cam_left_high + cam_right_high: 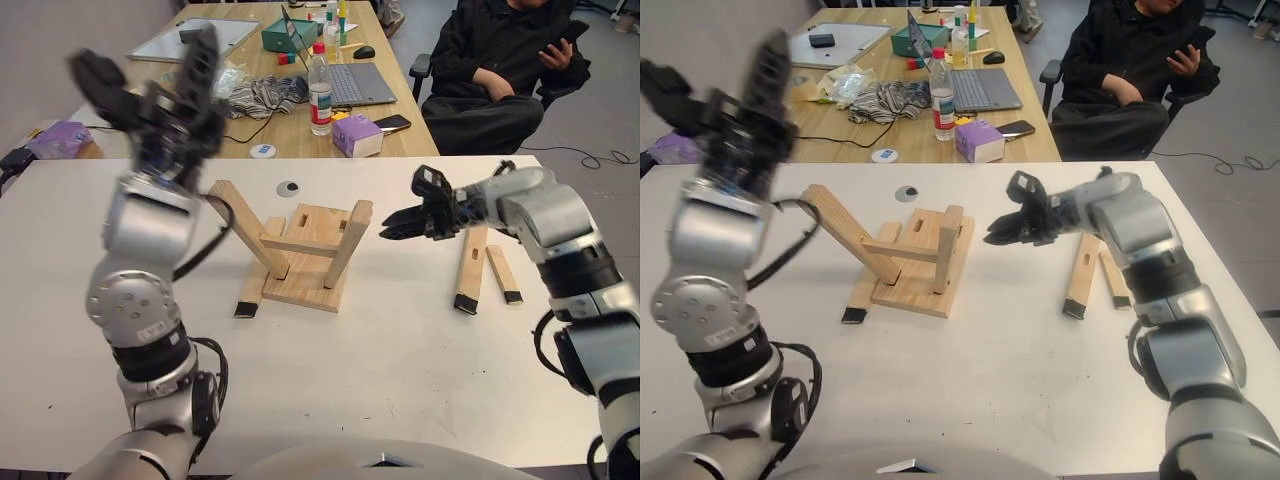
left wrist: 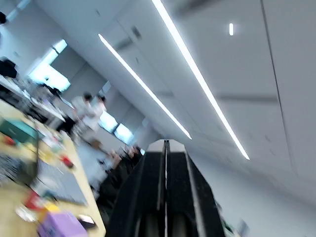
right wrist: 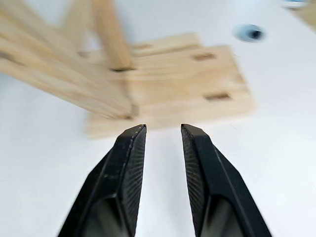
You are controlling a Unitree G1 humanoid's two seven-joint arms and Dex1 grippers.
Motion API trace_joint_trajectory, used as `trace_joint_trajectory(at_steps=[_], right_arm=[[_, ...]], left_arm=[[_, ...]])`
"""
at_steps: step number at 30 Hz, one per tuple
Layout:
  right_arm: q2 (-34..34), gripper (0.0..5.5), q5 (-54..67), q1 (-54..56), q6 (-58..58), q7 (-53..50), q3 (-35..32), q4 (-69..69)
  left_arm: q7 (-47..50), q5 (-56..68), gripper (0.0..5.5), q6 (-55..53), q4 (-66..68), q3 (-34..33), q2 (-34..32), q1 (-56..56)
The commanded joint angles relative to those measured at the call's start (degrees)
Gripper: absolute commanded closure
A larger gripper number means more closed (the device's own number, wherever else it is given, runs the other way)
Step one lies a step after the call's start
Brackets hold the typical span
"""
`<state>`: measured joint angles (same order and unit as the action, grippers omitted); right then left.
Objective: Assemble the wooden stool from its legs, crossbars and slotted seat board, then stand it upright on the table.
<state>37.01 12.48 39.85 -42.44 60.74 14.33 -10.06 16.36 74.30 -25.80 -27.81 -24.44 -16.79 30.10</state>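
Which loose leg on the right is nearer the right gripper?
The longer leg, lying between the shorter leg and the seat board.

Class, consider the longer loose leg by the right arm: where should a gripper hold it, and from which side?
Probably its bare wooden middle, from above, closing across the narrow width: the longer loose leg lies flat with both long sides free, clear of the shorter piece.

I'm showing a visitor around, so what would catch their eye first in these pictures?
The half-built stool mid-table: two legs and a crossbar standing on the flat seat board. The right gripper hovers open beside it, and the left gripper points forward, roughly level.
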Motion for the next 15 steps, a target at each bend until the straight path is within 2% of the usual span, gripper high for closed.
trace_joint_trajectory(at_steps=[1,3,6,8,10,12,14,15], right_arm=[[-10.28,4.61,-3.71,-17.27,-5.3,-29.42,-22.7,16.7],[-19.35,5.15,-4.74,-25.57,-8.18,-41.03,-28.74,28.31],[-29.24,5.45,-10.49,-36.54,-4.32,-54.42,-26.8,38.84],[-30.1,5.45,-13.35,-38.68,-1.85,-57.79,-24.04,40.03],[-29.03,5.45,-14.73,-38.13,-1.1,-57.27,-19.43,40.4],[-28.08,5.45,-15.05,-34.9,-2.4,-54.5,-12.74,40.69],[-30.85,5.45,-15.53,-25.9,-4.34,-50.82,-0.56,38.07],[-33.55,5.45,-15.25,-20.93,-5.77,-49.3,4.39,35.71]], left_arm=[[2.63,-7.48,5.5,-3.59,14.86,-14.35,-14.08,-11.26],[-1.49,-13.21,5.5,-6.97,21.68,-14.46,-19.4,-18.33],[-13.16,-20.26,5.5,-7.56,26.49,-6.67,-20.43,-24.49],[-18.35,-23.46,5.5,-7.22,25.58,-2.29,-19.87,-25.36],[-20.36,-23.87,5.5,-10.08,20.98,2.93,-17.82,-24.59],[-22.8,-18.94,5.5,-15.99,9.6,10.68,-15.42,-24.93],[-19.97,-12.59,5.5,-25.49,-2.43,20.38,-13.42,-22.89],[-15.06,-8.69,5.5,-30.23,-5.94,24.35,-11.57,-20.2]])
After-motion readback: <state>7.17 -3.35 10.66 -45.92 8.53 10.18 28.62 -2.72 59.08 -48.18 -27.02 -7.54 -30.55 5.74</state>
